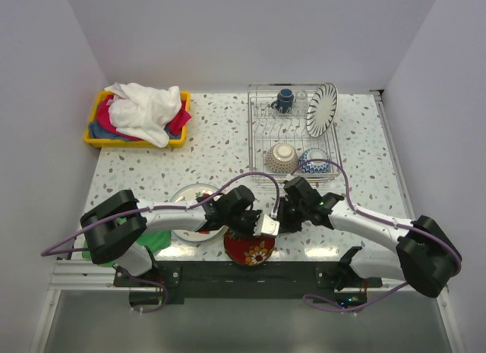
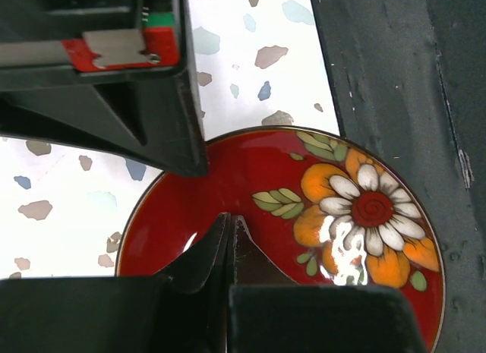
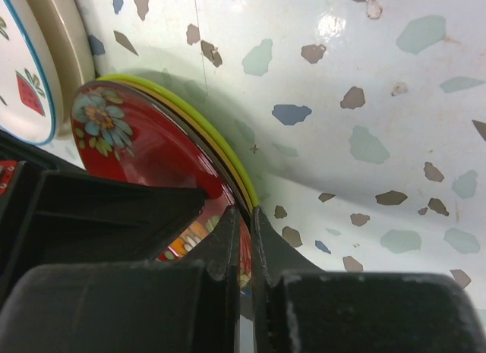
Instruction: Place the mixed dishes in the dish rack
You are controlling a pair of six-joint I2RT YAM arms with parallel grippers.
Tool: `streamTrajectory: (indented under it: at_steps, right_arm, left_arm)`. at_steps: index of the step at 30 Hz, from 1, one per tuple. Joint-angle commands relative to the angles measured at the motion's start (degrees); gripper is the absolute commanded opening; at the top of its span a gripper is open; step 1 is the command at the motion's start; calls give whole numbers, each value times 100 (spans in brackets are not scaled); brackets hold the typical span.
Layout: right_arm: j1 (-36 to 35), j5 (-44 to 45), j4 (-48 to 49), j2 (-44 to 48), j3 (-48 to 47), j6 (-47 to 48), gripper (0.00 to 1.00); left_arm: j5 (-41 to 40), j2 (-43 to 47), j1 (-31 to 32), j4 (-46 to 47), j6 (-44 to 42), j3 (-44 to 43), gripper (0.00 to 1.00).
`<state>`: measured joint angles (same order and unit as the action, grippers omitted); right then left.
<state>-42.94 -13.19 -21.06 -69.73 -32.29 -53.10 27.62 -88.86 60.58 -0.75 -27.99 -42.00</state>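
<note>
The red floral plate point(image 1: 250, 250) lies at the table's near edge, between the two arms. My right gripper point(image 3: 245, 212) is shut on its yellow-green rim point(image 3: 241, 178), one finger on each side. My left gripper point(image 2: 230, 220) is shut with nothing in it, its tips over the plate's red face point(image 2: 304, 209) beside the flower. The dish rack point(image 1: 252, 133) stands behind, holding the striped plate point(image 1: 322, 108) upright, the dark blue mug point(image 1: 285, 99) and two bowls point(image 1: 282, 157) point(image 1: 314, 162).
A white plate with a strawberry pattern point(image 1: 190, 209) lies under my left arm, just left of the red plate. A yellow bin of cloths point(image 1: 137, 118) sits at the back left. Something green point(image 1: 156, 239) shows by the left arm's base.
</note>
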Motion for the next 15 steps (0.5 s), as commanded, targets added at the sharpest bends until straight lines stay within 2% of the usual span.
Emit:
streamTrajectory:
  at_steps: [1,5,7,11,14,15]
  right_arm:
    - [-22,141,181,30,4,1,0]
    - [5,291,-82,179,-189,352,0]
    - [22,334,-388,284,-479,782,0]
    - [22,352,-671,434,-962,1468,0]
    - [14,370,-715,391,-1086,1890,0]
    - [14,370,-707,347,-1147,2074,0]
  left_arm:
    - [-362,-167,42,-171,65,183,0]
    - [-529,-9,16,-372,127,-26,1]
    - [-600,367,-72,-898,188,-264,10]
    - [-486,1334,-318,-1672,66,-564,22]
    - [-660,2064,-502,-1727,82,-267,28]
    - [-861,2187,-625,-1613,248,-152,34]
